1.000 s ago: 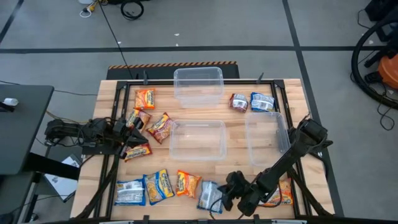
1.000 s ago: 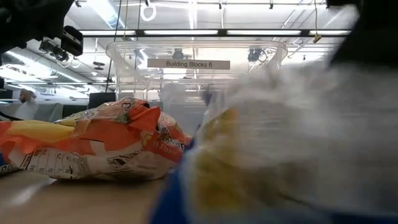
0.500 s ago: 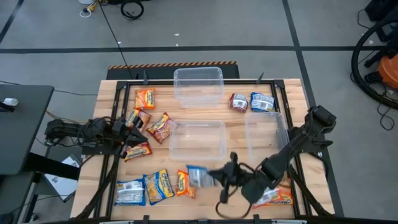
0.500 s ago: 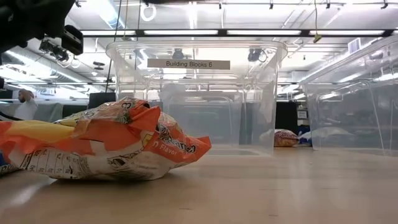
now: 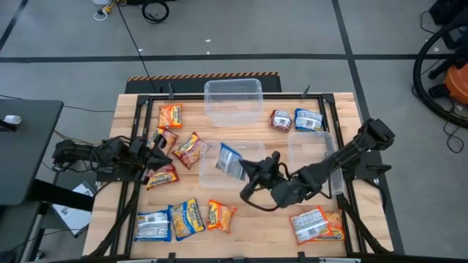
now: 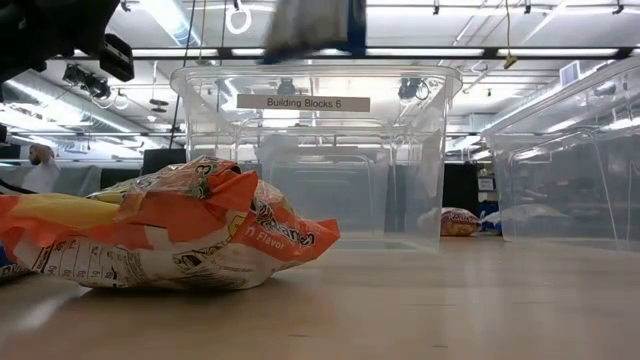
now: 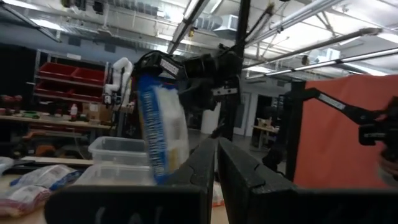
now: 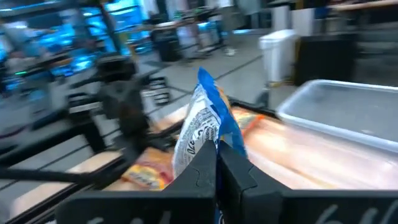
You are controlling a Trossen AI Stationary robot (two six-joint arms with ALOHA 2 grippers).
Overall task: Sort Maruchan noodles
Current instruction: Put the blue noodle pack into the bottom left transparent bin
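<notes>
- Our right gripper was clamped shut on a blue-silver noodle packet, lifted above the middle clear tub at table centre.
- Our left gripper waited at nine o'clock, fingers closed, beside orange packets.
- More packets lay toward seven o'clock.

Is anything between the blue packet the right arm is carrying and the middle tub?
Nothing visible. The right claw holds the blue packet in the air over the middle tub, whose top is open and whose inside looks empty. The left claw sits off to the side, by the orange packets.
</notes>
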